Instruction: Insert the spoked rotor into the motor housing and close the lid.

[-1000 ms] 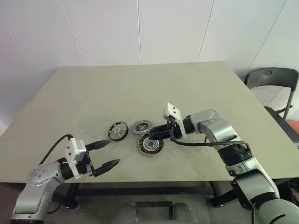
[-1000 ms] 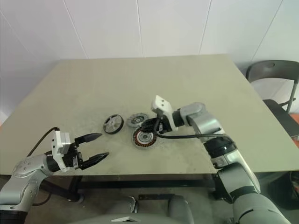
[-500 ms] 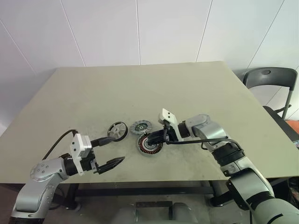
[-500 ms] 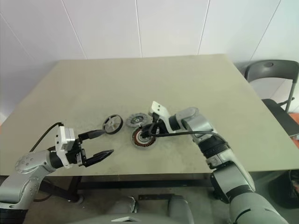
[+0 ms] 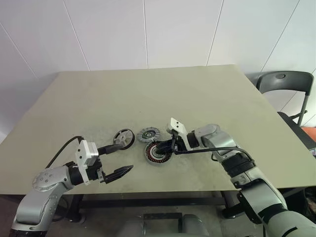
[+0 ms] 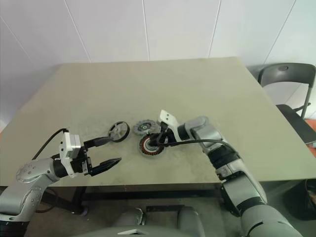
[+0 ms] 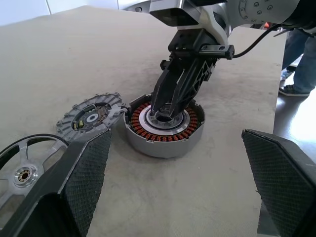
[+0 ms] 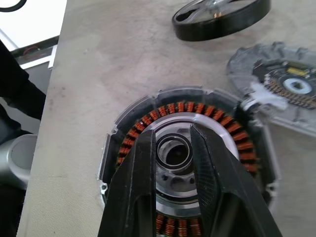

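Observation:
The motor housing (image 5: pixel 158 154) lies on the table with its copper windings (image 8: pixel 138 133) facing up. My right gripper (image 5: pixel 159 147) reaches down into its silver centre, and both black fingers (image 8: pixel 143 163) press on a small dark ring (image 8: pixel 173 153) at the hub. The lid (image 5: pixel 149 133), a grey ribbed disc, lies flat touching the housing's far rim. The spoked rotor (image 5: pixel 124 138) rests to the left of the lid. My left gripper (image 5: pixel 124 157) hovers open near the table's front edge, left of the housing and in front of the rotor, holding nothing.
The tan table (image 5: pixel 197 98) is bare beyond the three parts. A dark chair (image 5: pixel 286 81) stands off the right side. A person's legs (image 7: pixel 296 54) show past the table edge in the left wrist view.
My right gripper has sunk onto the housing's centre, fingers unchanged. The left gripper has stayed open but shifted slightly up and to the right.

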`<action>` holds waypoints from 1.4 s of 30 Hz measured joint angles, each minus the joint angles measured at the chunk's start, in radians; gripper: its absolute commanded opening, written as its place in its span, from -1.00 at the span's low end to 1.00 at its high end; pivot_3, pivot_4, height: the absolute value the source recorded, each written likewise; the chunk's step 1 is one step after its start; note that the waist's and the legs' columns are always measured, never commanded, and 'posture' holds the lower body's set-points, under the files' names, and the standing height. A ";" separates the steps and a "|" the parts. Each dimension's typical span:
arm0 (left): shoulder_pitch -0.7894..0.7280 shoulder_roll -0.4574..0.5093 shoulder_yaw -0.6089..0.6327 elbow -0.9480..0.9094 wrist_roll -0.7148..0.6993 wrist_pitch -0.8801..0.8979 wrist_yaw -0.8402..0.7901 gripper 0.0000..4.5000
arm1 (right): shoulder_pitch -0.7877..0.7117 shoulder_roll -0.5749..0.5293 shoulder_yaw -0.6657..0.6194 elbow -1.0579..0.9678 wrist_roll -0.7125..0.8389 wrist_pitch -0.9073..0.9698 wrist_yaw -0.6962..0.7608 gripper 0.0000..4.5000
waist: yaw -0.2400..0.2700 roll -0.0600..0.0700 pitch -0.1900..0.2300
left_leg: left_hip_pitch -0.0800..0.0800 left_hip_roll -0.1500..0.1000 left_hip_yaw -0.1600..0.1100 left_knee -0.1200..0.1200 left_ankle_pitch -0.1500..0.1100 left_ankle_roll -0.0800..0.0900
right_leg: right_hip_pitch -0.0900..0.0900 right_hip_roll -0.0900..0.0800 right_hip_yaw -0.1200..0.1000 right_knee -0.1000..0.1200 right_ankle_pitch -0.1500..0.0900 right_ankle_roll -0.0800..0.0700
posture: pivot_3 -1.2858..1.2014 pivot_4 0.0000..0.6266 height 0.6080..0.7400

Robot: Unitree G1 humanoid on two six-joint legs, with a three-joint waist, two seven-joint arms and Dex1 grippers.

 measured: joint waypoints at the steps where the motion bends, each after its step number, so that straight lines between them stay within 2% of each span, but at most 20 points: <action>1: 0.002 0.000 0.000 0.001 0.000 -0.002 -0.001 1.00 | 0.000 0.001 0.000 0.000 0.000 0.001 0.000 -0.71 | 0.000 0.000 0.000 | 0.000 0.000 0.000 0.000 0.000 0.000 | 0.000 0.000 0.000 0.000 0.000 0.000 | 0.03 -1.00 1.00; 42: 0.025 -0.004 -0.002 0.036 0.005 -0.045 -0.018 1.00 | -0.001 0.015 -0.001 0.040 -0.014 -0.037 -0.017 -0.71 | 0.001 0.000 0.000 | 0.000 0.000 0.000 0.000 0.000 0.000 | 0.000 0.000 0.000 0.000 0.000 0.000 | 0.03 -1.00 1.00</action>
